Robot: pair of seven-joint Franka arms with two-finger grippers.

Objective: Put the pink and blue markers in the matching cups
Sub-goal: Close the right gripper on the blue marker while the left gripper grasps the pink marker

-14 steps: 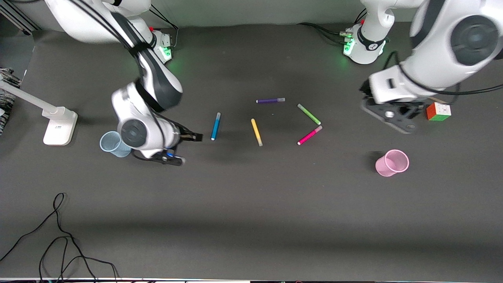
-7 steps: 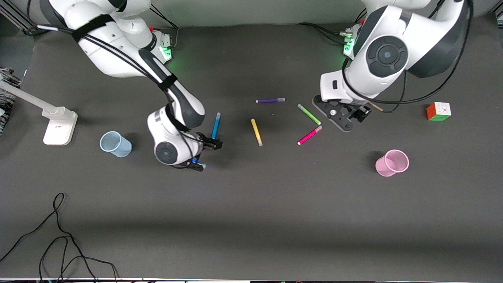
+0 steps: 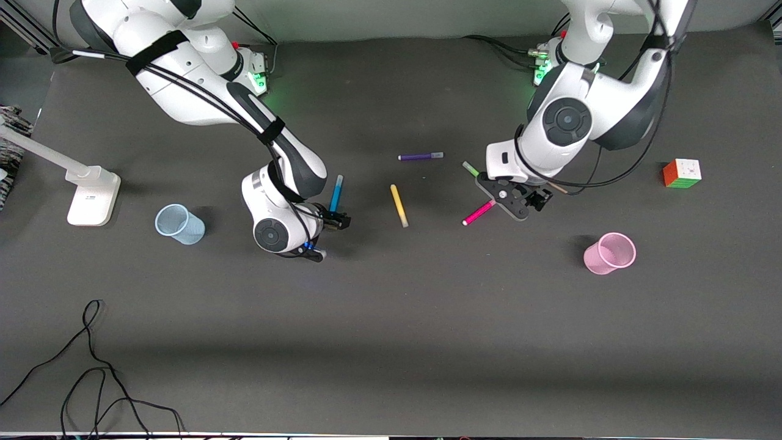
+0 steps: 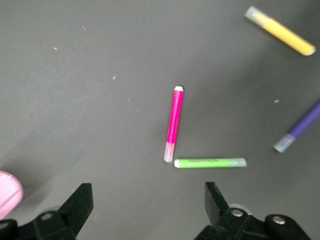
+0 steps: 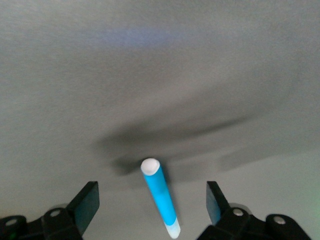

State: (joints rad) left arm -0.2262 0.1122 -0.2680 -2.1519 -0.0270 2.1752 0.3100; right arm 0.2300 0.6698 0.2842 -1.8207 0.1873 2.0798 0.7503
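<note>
right gripper [image 5: 150, 202], fingers wide apart and empty, straddles the slim bright blue marker [image 3: 335, 194] lying flat beside the yellow marker [image 3: 398, 205]. left gripper [image 4: 147, 202], also spread and empty, hangs over the slim magenta-pink marker [image 4: 173, 123]. best centre each barrel between the fingers before closing.

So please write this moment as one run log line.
right gripper: open, over blue marker | left gripper: open, over pink marker | blue cup, pink cup: no marker inside
</note>
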